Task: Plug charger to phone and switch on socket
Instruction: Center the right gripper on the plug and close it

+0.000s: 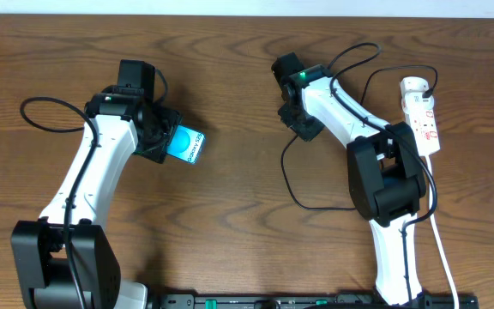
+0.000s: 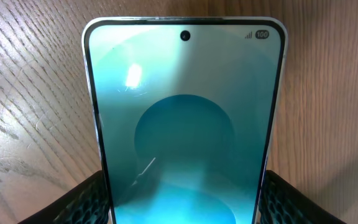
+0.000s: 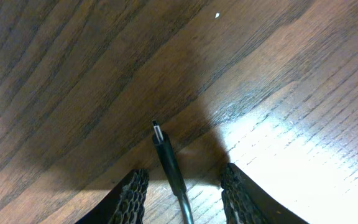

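Note:
The phone (image 1: 188, 144), with a bright cyan screen, is held up left of centre above the table. In the left wrist view the phone (image 2: 185, 118) fills the frame, and my left gripper (image 2: 185, 208) is shut on its two long edges. The charger, a thin black cable (image 1: 289, 184), loops across the table toward the socket (image 1: 425, 122), a white power strip at the far right. My right gripper (image 3: 184, 174) is open just above the wood. The charger's small plug tip (image 3: 165, 152) sticks out between the fingers, with a gap on each side.
The white cord (image 1: 441, 245) runs from the socket toward the front edge, beside the right arm's base (image 1: 390, 184). A black arm cable (image 1: 45, 116) loops at the left. Bare wooden table lies between phone and right gripper.

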